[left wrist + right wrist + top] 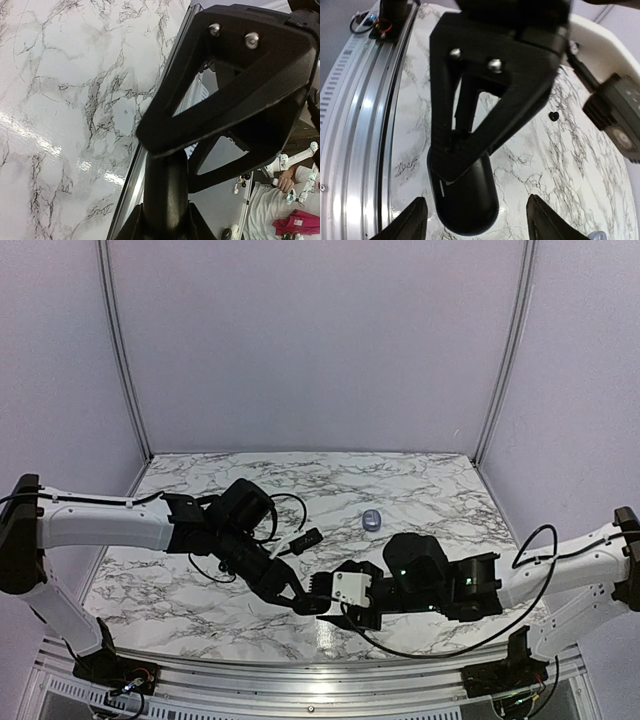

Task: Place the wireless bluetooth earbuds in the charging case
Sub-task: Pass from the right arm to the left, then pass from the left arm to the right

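A glossy black oval charging case (165,185) stands between my left gripper's (165,222) fingers, which are shut on its sides. In the right wrist view the same case (465,200) hangs over the marble, with a left finger (490,75) laid over its upper part. My right gripper (477,222) is open, its fingertips (412,222) well apart from the case on both sides. In the top view the two grippers, left (298,600) and right (335,608), meet near the table's front edge. One tiny black earbud (553,116) lies on the marble beyond the case.
A silvery-grey oval case (372,520) sits on the marble table (200,570) behind the right arm. The aluminium rail (365,125) of the near table edge runs close beside both grippers. A black cable (290,505) loops over the left wrist.
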Controlling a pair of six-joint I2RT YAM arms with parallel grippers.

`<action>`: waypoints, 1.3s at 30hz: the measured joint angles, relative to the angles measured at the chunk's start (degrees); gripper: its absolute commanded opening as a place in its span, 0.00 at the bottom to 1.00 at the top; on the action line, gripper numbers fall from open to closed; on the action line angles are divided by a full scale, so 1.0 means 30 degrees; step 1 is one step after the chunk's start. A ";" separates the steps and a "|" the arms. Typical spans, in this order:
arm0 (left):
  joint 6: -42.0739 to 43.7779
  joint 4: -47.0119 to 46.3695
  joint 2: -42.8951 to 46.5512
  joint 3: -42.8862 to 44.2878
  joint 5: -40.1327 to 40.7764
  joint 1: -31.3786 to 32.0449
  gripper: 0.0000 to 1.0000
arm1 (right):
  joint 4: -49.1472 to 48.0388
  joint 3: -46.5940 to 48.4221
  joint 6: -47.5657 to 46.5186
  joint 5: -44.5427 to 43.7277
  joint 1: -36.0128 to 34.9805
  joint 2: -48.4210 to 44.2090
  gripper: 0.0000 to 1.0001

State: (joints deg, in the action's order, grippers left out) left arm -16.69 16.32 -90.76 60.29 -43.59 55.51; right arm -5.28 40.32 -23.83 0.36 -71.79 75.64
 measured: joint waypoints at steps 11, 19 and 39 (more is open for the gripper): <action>0.0838 -0.6492 0.4881 -0.3504 0.3373 0.0000 0.10 | -0.3985 -0.2951 0.3548 0.3402 0.3971 -0.5289 0.98; 0.3847 -0.9071 0.5610 -0.3672 0.5348 0.0539 0.09 | -0.7162 -0.3803 0.7490 0.9202 0.6615 -0.4860 0.82; 0.6309 -1.0083 0.4167 -0.3563 0.4524 0.0838 0.10 | -0.8575 -0.0750 1.0003 1.5766 0.7519 -0.0102 0.43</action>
State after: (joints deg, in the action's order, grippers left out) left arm 2.24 -13.93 -78.26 49.60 -30.02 58.02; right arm -31.00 38.06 6.17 47.66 -49.23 75.33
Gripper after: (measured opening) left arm 0.251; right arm 0.486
